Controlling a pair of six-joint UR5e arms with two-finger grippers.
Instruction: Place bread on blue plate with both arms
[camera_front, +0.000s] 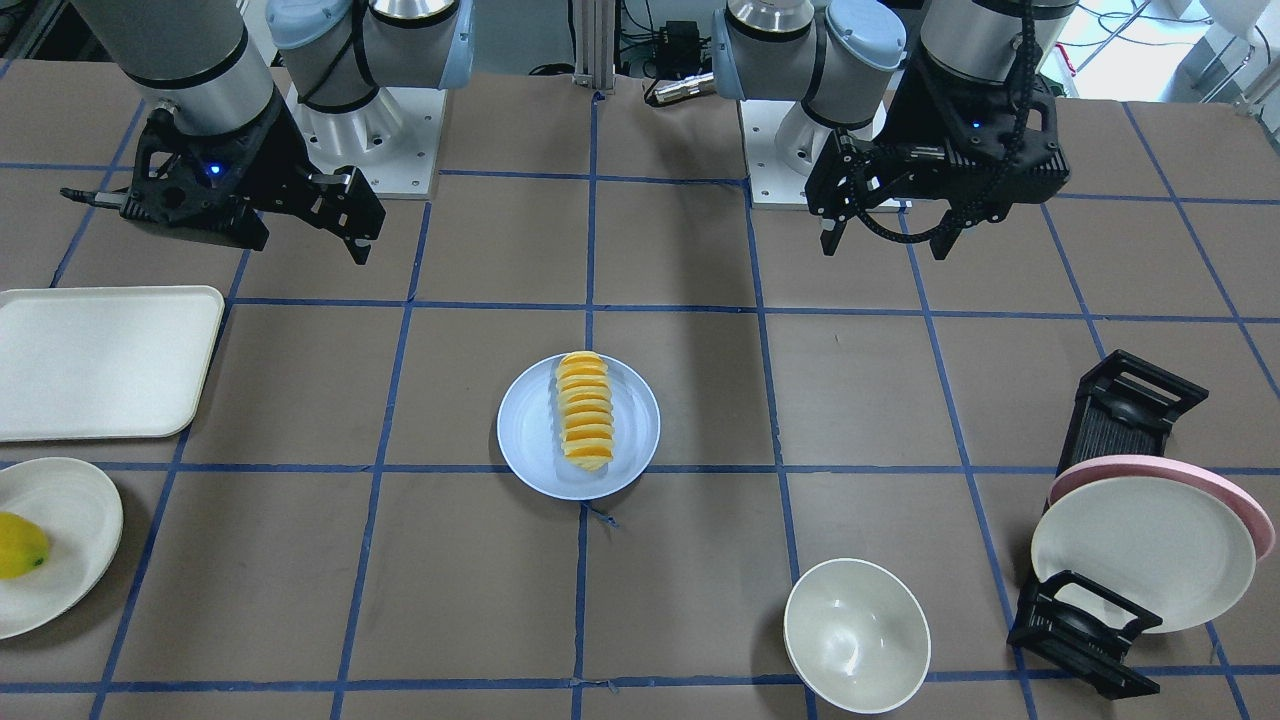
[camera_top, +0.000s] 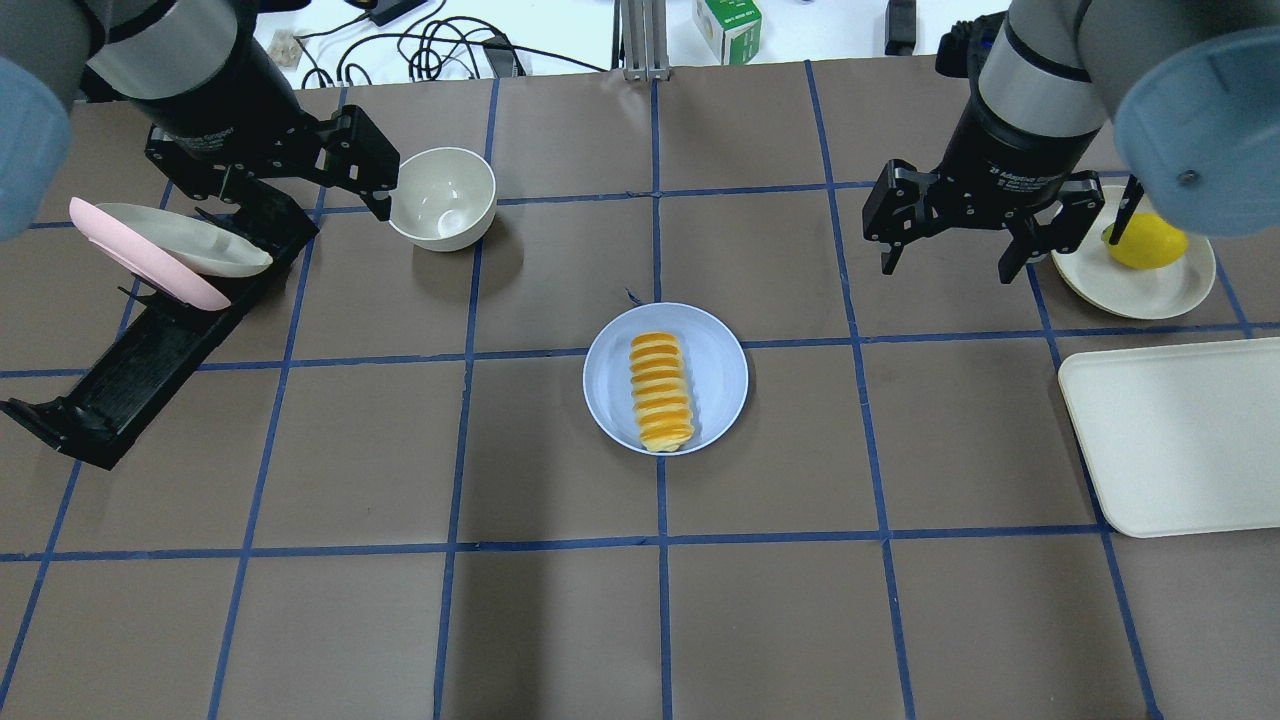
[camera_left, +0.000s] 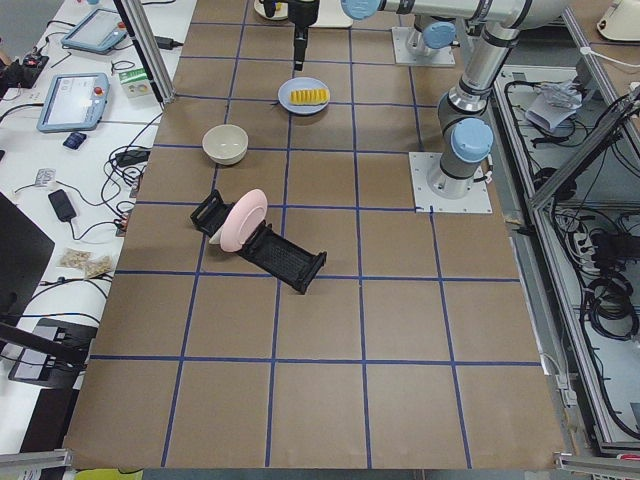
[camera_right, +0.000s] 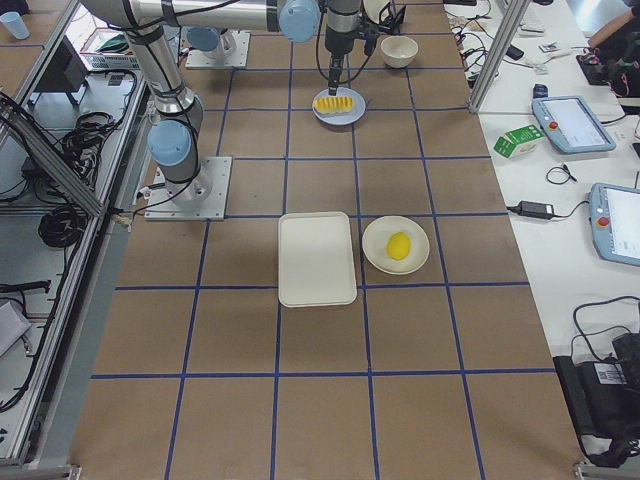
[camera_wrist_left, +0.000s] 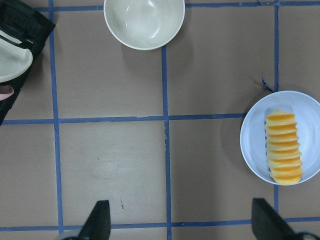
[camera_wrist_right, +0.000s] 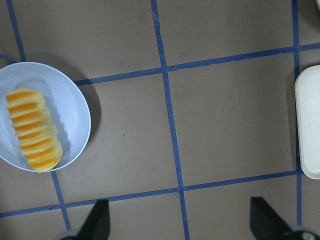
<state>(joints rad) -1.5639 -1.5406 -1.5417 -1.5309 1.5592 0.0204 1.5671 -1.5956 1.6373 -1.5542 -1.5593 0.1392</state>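
The brown paper-covered bench (camera_top: 300, 620) carries a grid of blue tape lines. The left arm (camera_top: 190, 60) and right arm (camera_top: 1040, 90) hang above it. Each wrist collar bears white lettering too small to read.

Seen from overhead, with the blue plate (camera_top: 720, 370) as the centre of the dial, a cream tray (camera_top: 1180, 440) lies at 3 o'clock. A black rack (camera_top: 160, 350) sits at 9 o'clock, holding a pink plate (camera_top: 140, 270) and a cream plate (camera_top: 190, 245) on edge. A second cream dish (camera_top: 1150, 290) at 2 o'clock holds a lemon (camera_top: 1148, 242). A pale bowl (camera_top: 442, 195) stands at 10 o'clock. A green carton (camera_top: 727, 28) stands at 12 o'clock beyond the bench, its print illegible.

The bread (camera_top: 662, 390) lies on the blue plate as a row of slices running from 12 to 6 o'clock, just short of the rim at the near end.

The left fingers (camera_wrist_left: 97, 222) are spread wide and empty, high above bare bench. The right fingers (camera_wrist_right: 97, 220) are likewise spread and empty, high above bare bench. Nothing lies between either arm and the bread.
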